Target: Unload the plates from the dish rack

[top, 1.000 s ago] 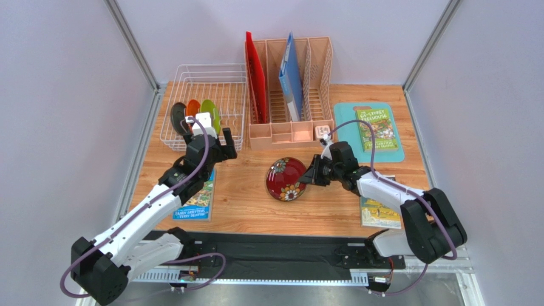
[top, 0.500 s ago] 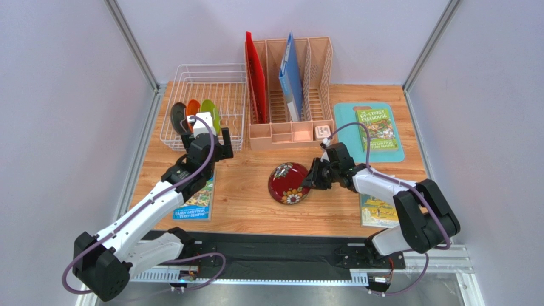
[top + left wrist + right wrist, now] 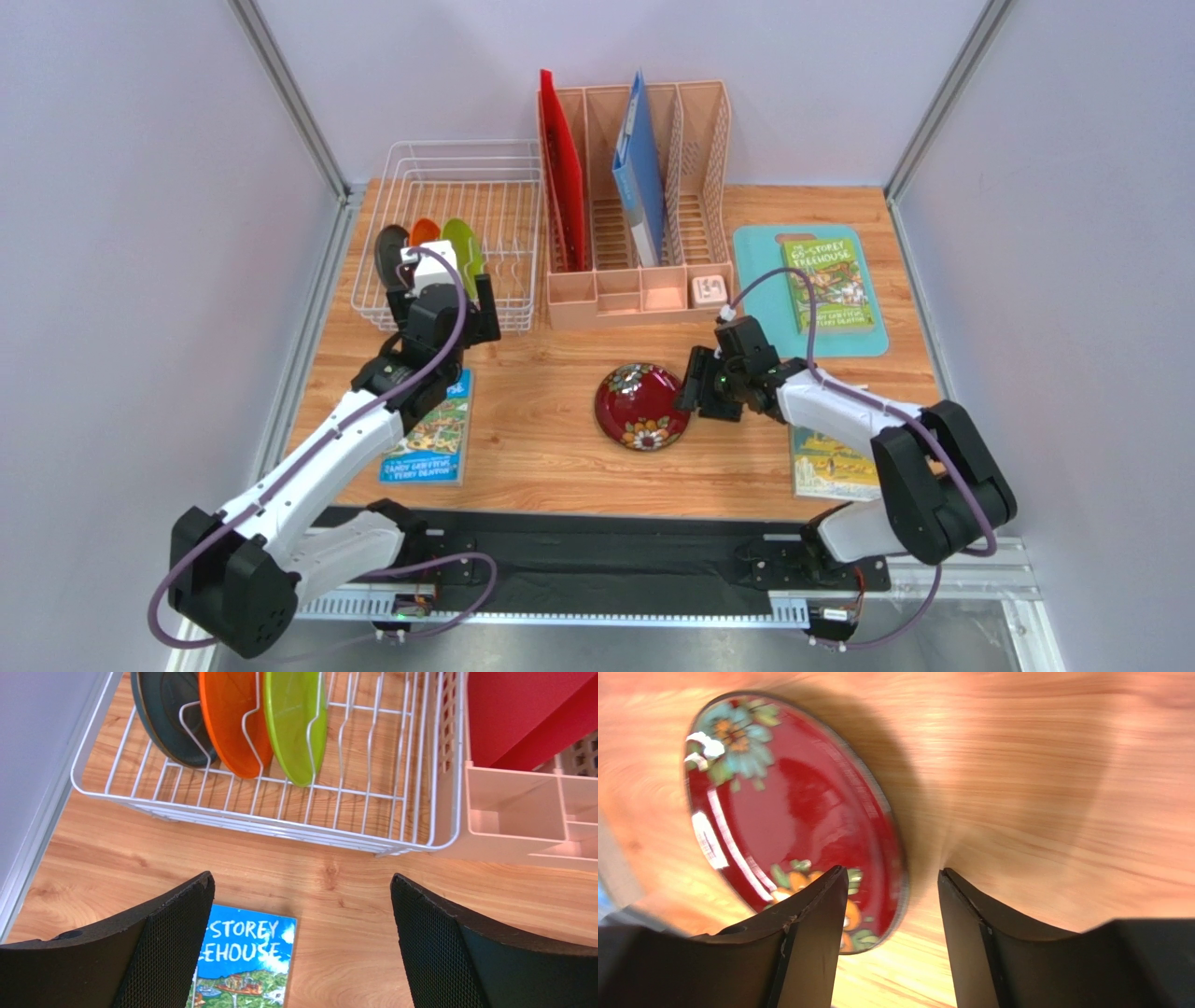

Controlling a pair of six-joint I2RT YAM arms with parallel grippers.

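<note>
The white wire dish rack (image 3: 452, 146) (image 3: 281, 823) stands at the back left. In it, upright, are a dark grey plate (image 3: 392, 254) (image 3: 170, 715), an orange plate (image 3: 424, 233) (image 3: 231, 722) and a lime green plate (image 3: 463, 247) (image 3: 298, 726). My left gripper (image 3: 442, 319) (image 3: 302, 882) hangs wide open over the table, just in front of the rack, holding nothing. The dark red floral plate (image 3: 640, 406) (image 3: 787, 805) lies on the table's middle. My right gripper (image 3: 697, 391) (image 3: 892, 873) is open at the plate's right rim, one finger over the plate and one outside it, not pinching.
A peach file organizer (image 3: 638, 287) (image 3: 519, 819) with a red folder (image 3: 564, 168) and a blue folder (image 3: 640, 168) stands right of the rack. Books lie at the front left (image 3: 428, 437) (image 3: 246, 966), at the front right (image 3: 831, 469) and on a teal mat (image 3: 821, 280).
My right gripper has opened at the red plate, which is still tilted. My left gripper has moved a little closer to the rack.
</note>
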